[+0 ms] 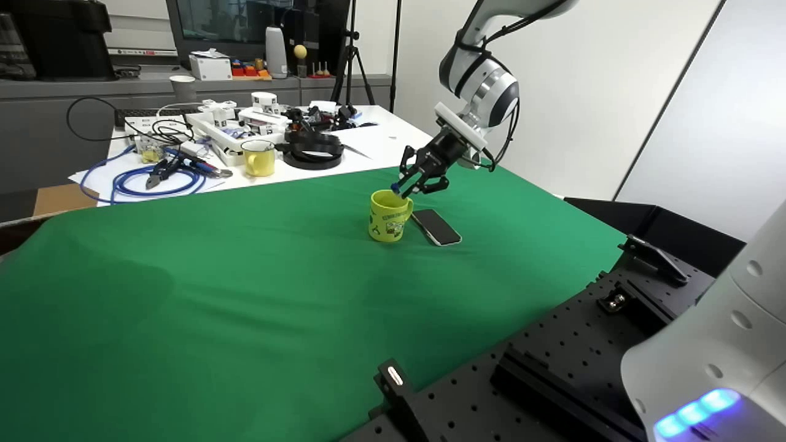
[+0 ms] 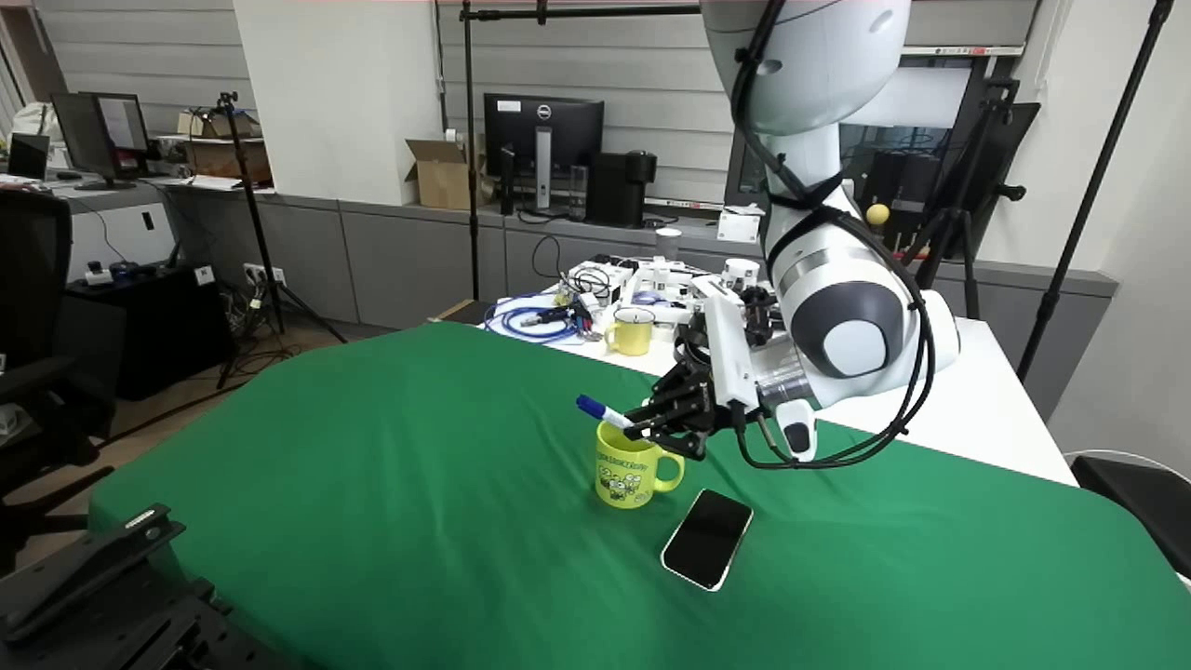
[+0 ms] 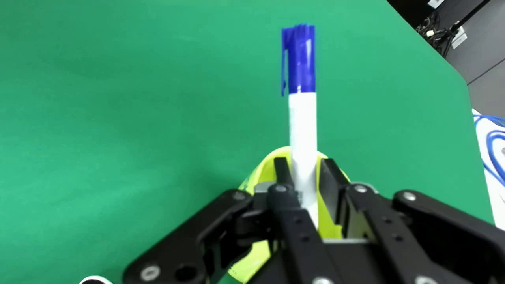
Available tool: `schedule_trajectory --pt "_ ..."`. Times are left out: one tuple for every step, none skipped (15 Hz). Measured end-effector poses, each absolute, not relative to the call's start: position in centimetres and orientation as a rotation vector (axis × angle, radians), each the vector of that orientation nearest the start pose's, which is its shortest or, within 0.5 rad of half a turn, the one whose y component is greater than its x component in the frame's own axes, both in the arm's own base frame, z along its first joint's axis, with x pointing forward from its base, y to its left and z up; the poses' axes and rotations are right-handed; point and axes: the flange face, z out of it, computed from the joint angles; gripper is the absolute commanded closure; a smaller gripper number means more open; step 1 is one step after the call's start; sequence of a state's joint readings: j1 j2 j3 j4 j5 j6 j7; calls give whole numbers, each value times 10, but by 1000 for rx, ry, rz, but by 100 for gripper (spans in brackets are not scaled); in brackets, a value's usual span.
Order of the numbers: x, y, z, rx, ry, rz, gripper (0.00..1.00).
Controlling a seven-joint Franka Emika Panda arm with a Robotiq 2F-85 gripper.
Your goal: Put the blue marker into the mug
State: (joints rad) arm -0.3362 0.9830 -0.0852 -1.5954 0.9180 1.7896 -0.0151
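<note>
The mug stands upright on the green cloth, yellow-green with a dark print; it also shows in an exterior view and the wrist view. The blue marker has a blue cap and white barrel. It lies tilted above the mug's opening, cap end outward past the rim. My gripper is over the mug with the marker between its fingers. It is slightly open: a yellow gap shows between barrel and right finger. The marker's lower end is hidden behind the left finger.
A dark phone lies on the cloth beside the mug's handle side. A white table behind holds a second, yellow cup, blue cable, tools and several white parts. A black perforated mount borders the cloth.
</note>
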Motion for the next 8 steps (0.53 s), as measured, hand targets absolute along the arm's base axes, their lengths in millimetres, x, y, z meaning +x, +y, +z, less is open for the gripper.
schedule_trajectory --pt "573 -181 35 -1969 1059 663 38" --pt "573 -181 34 -1968 1060 663 30" --pt "574 -182 33 -1968 1060 661 24" --pt "575 -182 34 -1969 1060 658 18" --pt "577 -182 35 -1970 1059 654 10" --pt "579 -183 37 -1972 1058 648 4" --pt "582 -184 39 -1974 1058 642 1" --pt "585 -185 42 -1974 1057 636 0"
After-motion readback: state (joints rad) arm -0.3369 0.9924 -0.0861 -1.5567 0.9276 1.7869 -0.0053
